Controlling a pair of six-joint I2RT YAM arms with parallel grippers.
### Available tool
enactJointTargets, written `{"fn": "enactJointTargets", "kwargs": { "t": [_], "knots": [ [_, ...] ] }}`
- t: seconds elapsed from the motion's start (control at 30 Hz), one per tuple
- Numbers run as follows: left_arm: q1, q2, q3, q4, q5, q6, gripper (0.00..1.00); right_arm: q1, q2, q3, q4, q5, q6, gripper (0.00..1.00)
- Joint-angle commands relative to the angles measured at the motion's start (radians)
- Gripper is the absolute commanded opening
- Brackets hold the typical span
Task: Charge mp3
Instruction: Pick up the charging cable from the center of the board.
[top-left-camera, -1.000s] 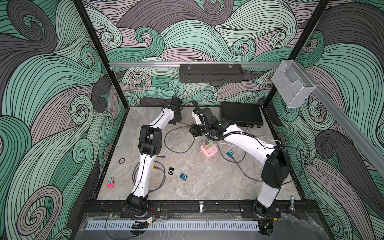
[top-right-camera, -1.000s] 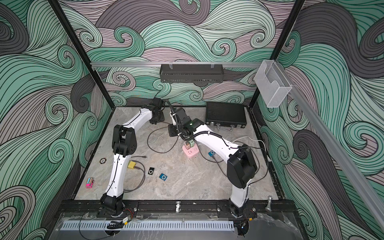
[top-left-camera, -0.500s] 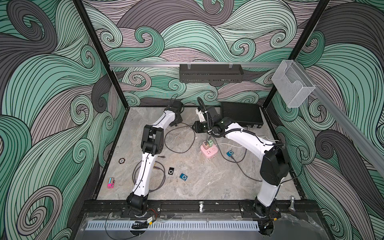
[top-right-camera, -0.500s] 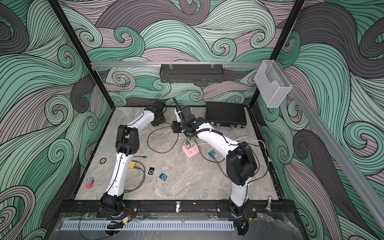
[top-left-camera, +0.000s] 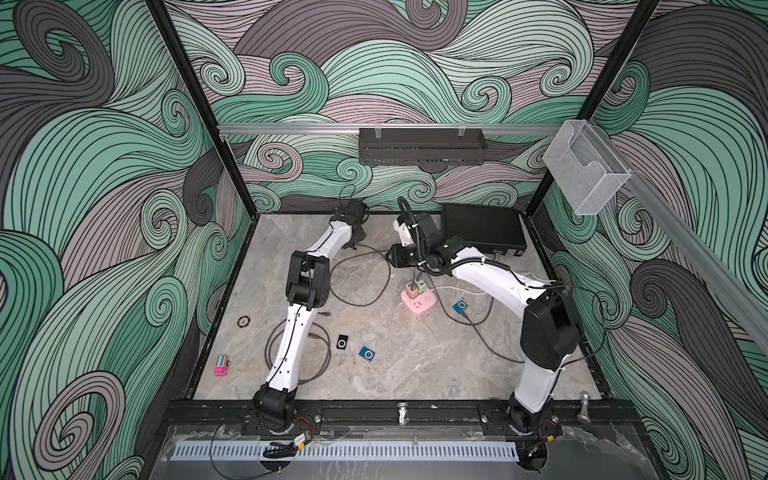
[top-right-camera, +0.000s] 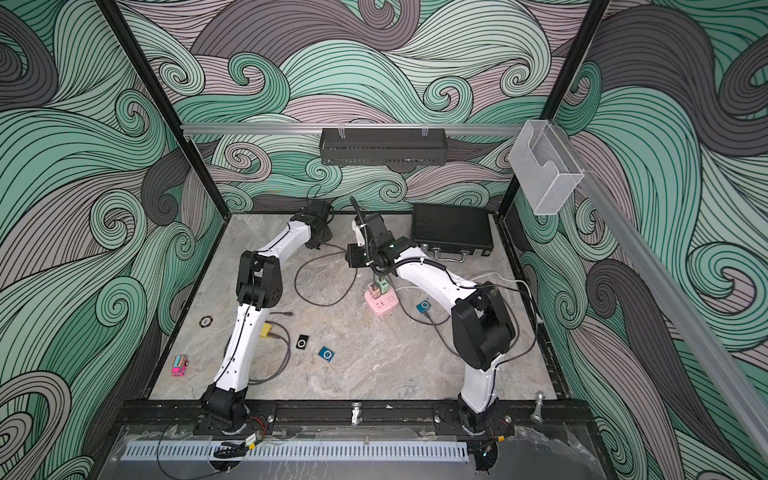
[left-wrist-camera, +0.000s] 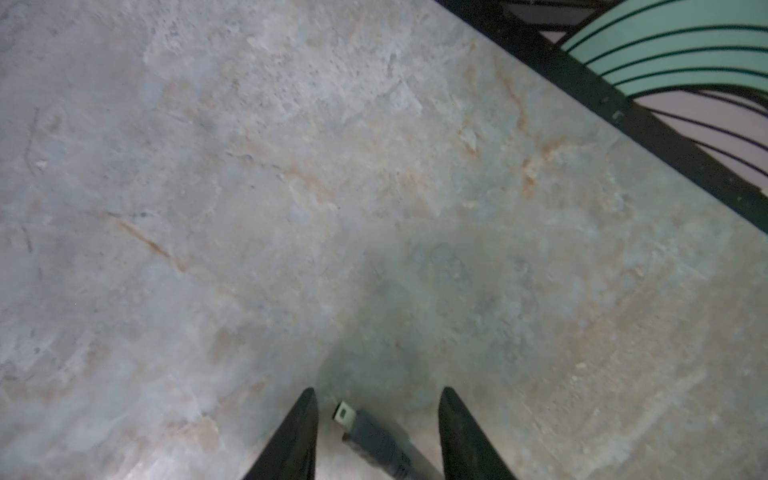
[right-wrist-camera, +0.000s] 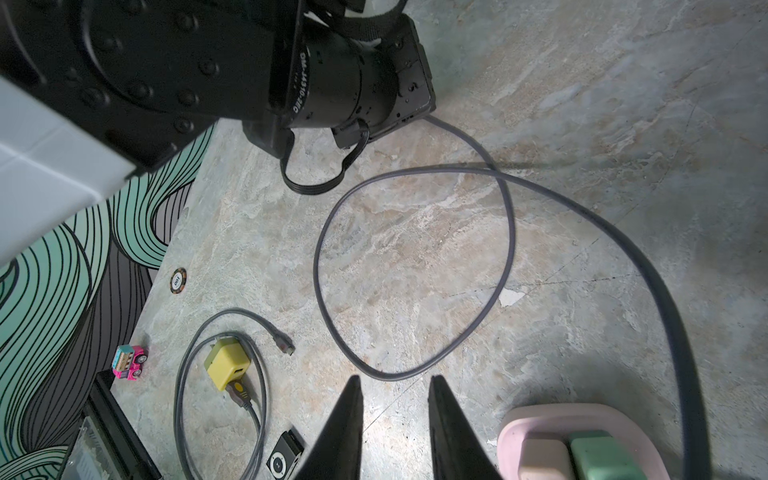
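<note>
Now carries the wrist end of the right arm (top-left-camera: 490, 278) closer to the back edge of the surface (top-left-camera: 415, 374) than a second ago, and brings the left gripper (left-wrist-camera: 378, 392) down and to the right, near the middle of that back edge. Holds the left gripper spread, fingers (left-wrist-camera: 297, 432) on either side of the small metal-tipped cable plug (left-wrist-camera: 365, 432) lying on the surface, with a gap on each side, pinching nothing. Holds the right gripper (right-wrist-camera: 395, 379) a little spread too, pinching nothing, over bare surface just beside the pink power strip (top-left-camera: 417, 302) near the middle of the surface. Shows a pink adapter (top-left-camera: 410, 289) and a green adapter (top-left-camera: 421, 285) standing in that strip, and a grey cable (right-wrist-camera: 688, 374) looping from beside the strip toward the left gripper. Leaves a black mp3 player (top-left-camera: 343, 343) and a blue mp3 player (top-left-camera: 367, 354) flat and just beside each other toward the front edge, left of its middle, well apart from both grippers. Leaves a second blue mp3 player (top-left-camera: 460, 307) near the strip on its right-edge side, with a dark lead (top-left-camera: 467, 316) running from it. Leaves a yellow charger (right-wrist-camera: 227, 365) near the left edge and a pink toy car (top-left-camera: 221, 365) nearer the front left corner
</note>
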Motion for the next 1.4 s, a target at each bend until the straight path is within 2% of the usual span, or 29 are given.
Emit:
{"fn": "enactJointTargets", "kwargs": {
  "t": [0.0,0.2,0.33,0.6,0.83,1.1,1.23,1.37],
  "knots": [
    [0.009,0.043,0.017,-0.088,-0.006,-0.048,0.41,-0.009,-0.024,-0.015,0.013,-0.009,0.008,0.29],
    [0.009,0.026,0.014,-0.156,0.062,-0.078,0.26,-0.014,-0.042,-0.031,0.044,0.005,0.008,0.29],
    [0.012,-0.009,-0.024,-0.192,0.059,-0.087,0.15,-0.016,-0.062,-0.054,0.049,0.026,0.008,0.29],
    [0.046,-0.131,-0.184,-0.131,0.101,-0.114,0.06,-0.016,-0.08,-0.05,0.048,-0.006,0.0,0.3],
    [0.089,-0.289,-0.346,0.002,0.187,-0.118,0.04,-0.017,-0.047,-0.01,0.045,-0.057,0.008,0.3],
    [0.138,-0.478,-0.523,0.14,0.416,-0.13,0.05,-0.015,0.046,0.08,0.063,-0.221,0.037,0.36],
    [0.145,-0.588,-0.611,0.146,0.412,-0.12,0.05,-0.011,0.077,0.11,0.08,-0.294,0.058,0.4],
    [0.149,-0.702,-0.704,0.166,0.41,-0.127,0.05,0.012,0.111,0.147,0.086,-0.288,0.012,0.42]
  ]
}}
